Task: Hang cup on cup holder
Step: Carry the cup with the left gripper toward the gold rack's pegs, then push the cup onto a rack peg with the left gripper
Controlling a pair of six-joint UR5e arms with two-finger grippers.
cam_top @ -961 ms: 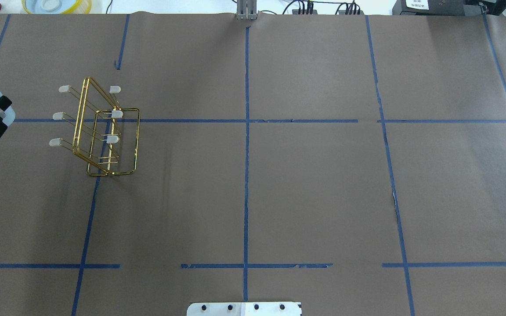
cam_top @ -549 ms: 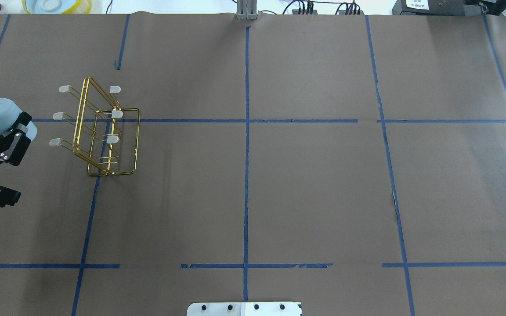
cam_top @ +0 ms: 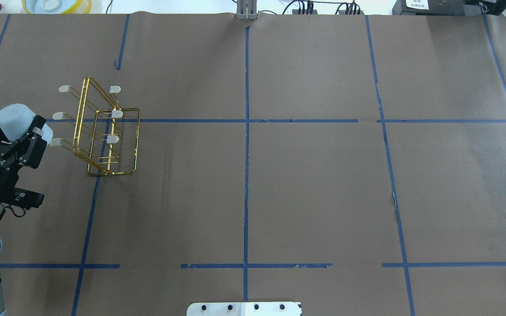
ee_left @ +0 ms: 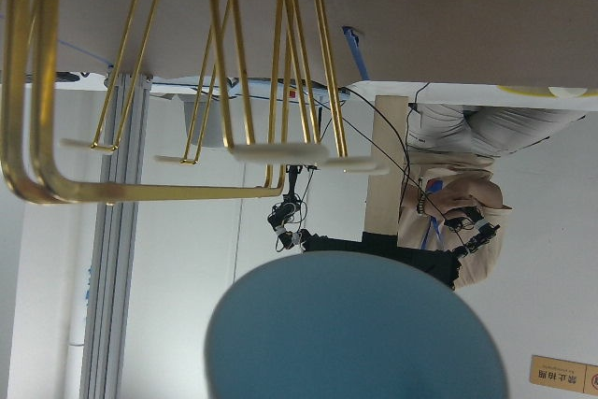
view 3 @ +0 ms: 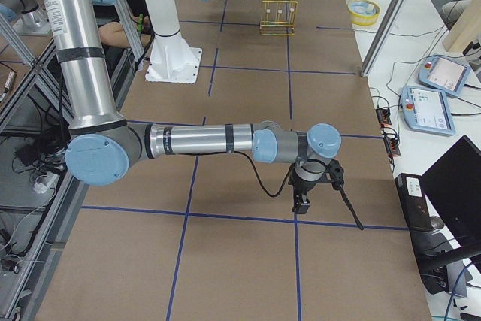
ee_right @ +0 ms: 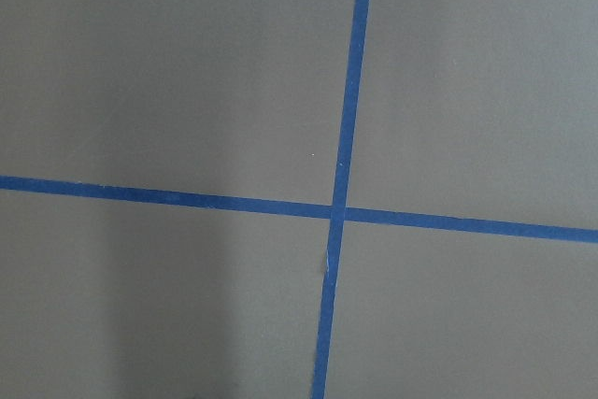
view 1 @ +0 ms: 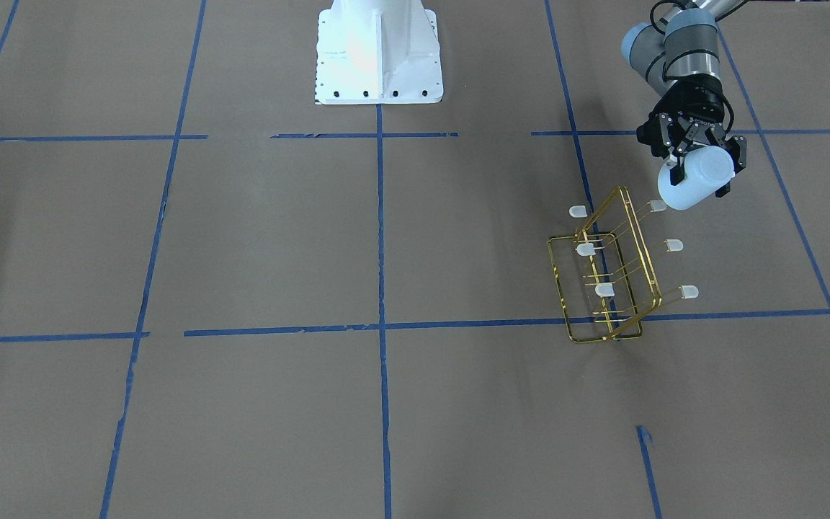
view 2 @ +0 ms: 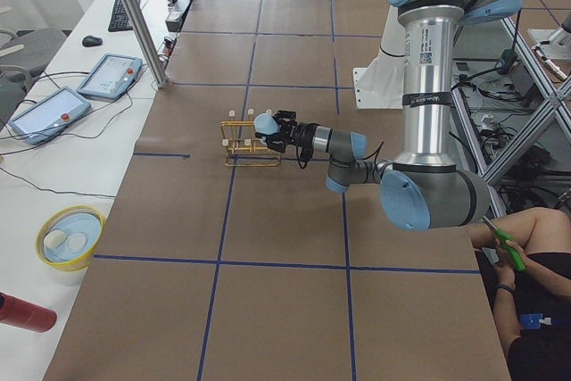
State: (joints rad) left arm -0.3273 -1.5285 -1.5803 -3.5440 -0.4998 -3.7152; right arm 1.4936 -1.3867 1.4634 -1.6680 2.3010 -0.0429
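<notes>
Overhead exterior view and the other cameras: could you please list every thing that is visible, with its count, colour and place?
pale blue-white plastic cup: one, pale blue, held in the left gripper, close to the rack's prongs
gold wire cup holder: one, gold with white prong caps, standing on the table's left part, nothing hung on it
paper-covered table: one, brown with blue tape lines
yellow bowl: one, on the white side bench
red cylinder: one, near the bowl
screen pendants: two, grey, on the same bench
seated people: two, one beside the robot, one beyond the side bench
left gripper: black, shut on the cup
right gripper: black, over bare table, state unclear
</notes>
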